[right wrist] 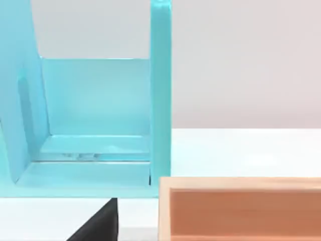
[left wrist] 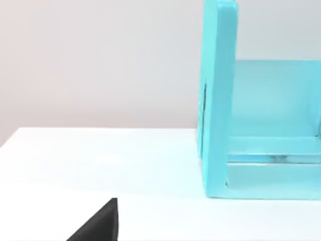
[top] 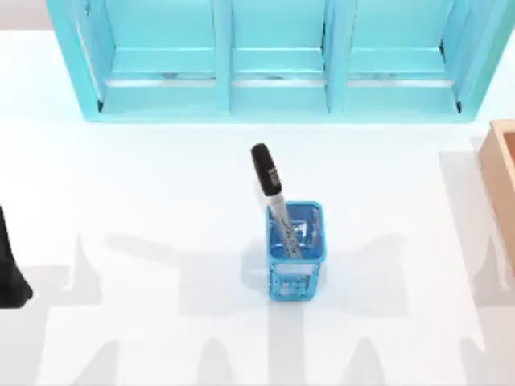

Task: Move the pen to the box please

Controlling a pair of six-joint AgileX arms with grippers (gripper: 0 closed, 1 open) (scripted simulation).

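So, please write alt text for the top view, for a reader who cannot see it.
A pen with a black cap stands tilted in a small blue mesh cup mid-table. A light-blue shelf unit spans the far edge, and a tan box sits at the right edge.

White table [top: 161, 201], light-blue shelf unit [top: 273, 60] along its far edge, blue mesh cup [top: 294, 253] at centre, tan wooden box [top: 500, 165] at right edge.
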